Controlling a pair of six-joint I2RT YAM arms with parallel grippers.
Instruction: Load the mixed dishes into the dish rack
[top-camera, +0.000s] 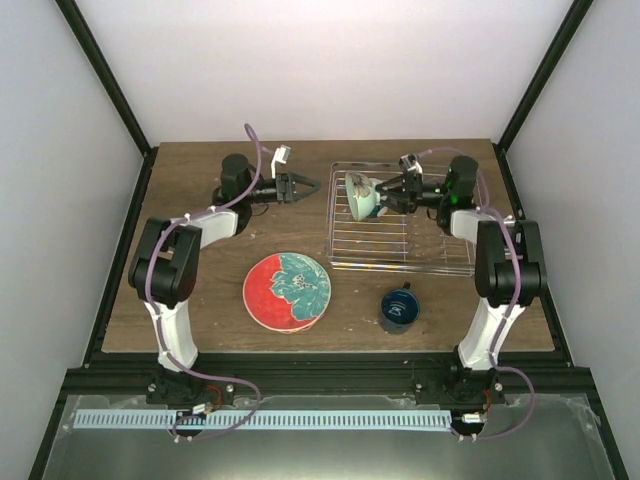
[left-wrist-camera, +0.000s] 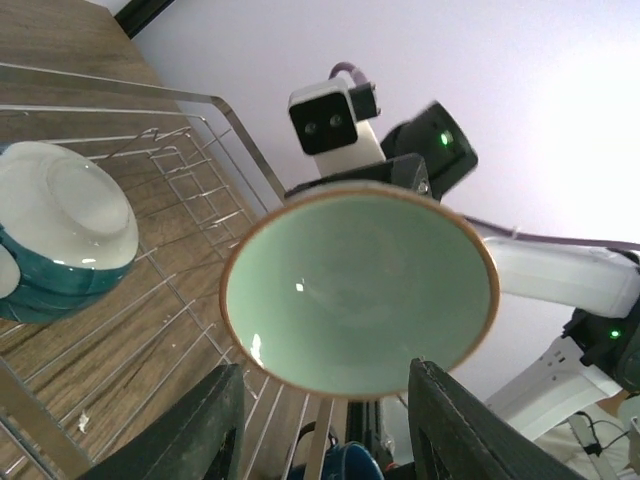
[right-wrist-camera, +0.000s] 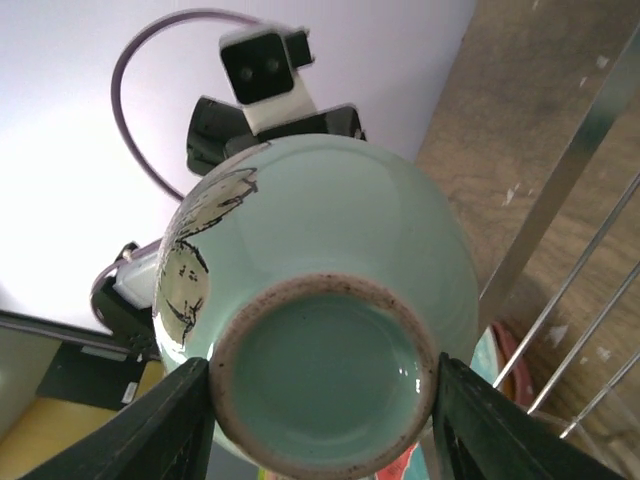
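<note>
Brown wooden table (top-camera: 355, 322) enclosed by plain white walls (top-camera: 320, 70).

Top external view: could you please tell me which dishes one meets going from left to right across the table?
red-and-teal plate → pale green bowl → dark blue mug

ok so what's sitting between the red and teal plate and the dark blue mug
Nothing. In the top view, only bare wooden table shows between the red-and-teal plate and the dark blue mug.
</note>
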